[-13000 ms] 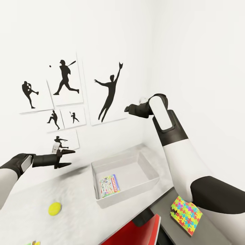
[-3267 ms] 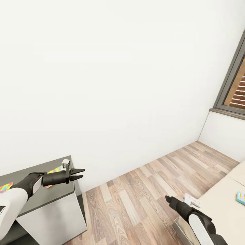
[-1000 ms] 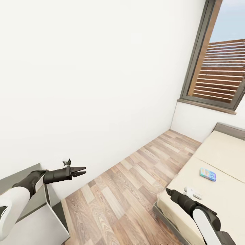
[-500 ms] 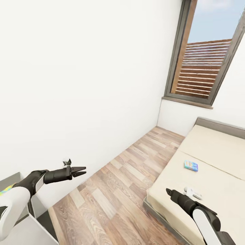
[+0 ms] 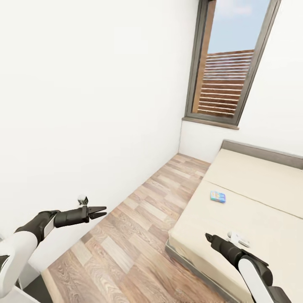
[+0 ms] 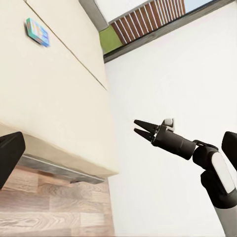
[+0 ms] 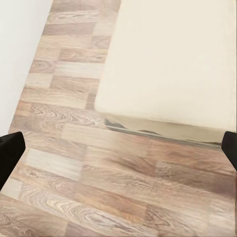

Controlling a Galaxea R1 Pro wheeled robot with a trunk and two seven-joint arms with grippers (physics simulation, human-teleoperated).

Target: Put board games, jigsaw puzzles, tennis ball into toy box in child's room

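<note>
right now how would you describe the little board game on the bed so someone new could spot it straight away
Start at the wide cream bed with the dark grey frame, below the tall window. On the nearer mattress section, just short of the seam between the two halves, lies the small teal-blue board game. It is the one colourful thing on the plain cream surface, a flat printed box lying face up.

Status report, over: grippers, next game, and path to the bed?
Left gripper open, empty, over floor. Right gripper state unclear, at bed edge. Teal game flat on mattress, untouched. Nothing seen in the way.
</note>
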